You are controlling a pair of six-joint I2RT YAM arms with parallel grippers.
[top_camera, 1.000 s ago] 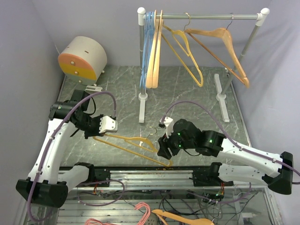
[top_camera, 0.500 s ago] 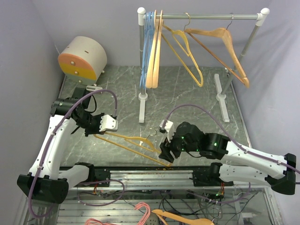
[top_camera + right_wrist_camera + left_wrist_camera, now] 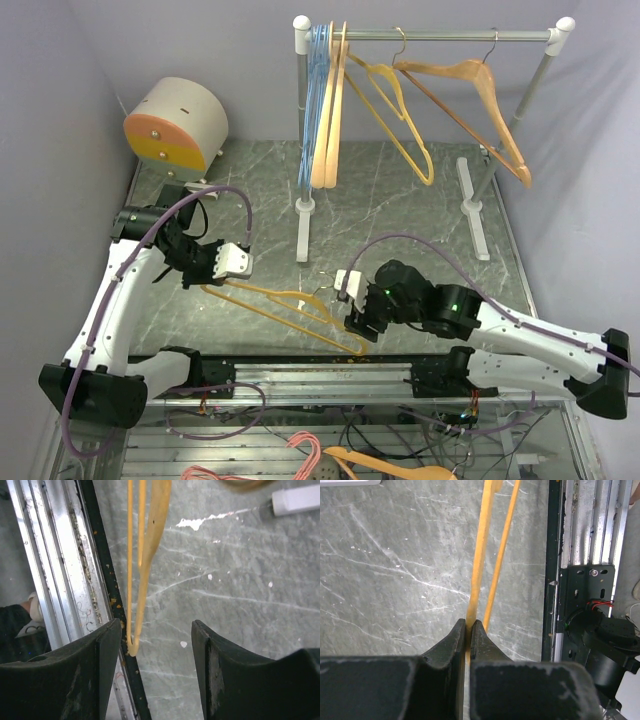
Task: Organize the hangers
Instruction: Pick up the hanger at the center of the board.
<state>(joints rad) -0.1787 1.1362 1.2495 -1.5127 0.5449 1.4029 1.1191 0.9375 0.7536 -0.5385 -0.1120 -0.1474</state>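
Black left end effector (image 3: 468, 626) pinching end of slim orange triangular hanger (image 3: 280, 305), anchoring it low over grey marbled tabletop (image 3: 400, 210); right end effector (image 3: 155, 626) spread, straddling opposite corner at front edge, likely readying second grip.

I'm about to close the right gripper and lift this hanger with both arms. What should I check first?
1. Left gripper clamped on orange hanger: ok.
2. Right gripper open: ok.
3. Hanger's corner between the right jaws: ok, though well off to one side.
4. Corner free of the table's black edge strip: cannot tell, it lies right against it.
5. Free room on the rack rail: ok.
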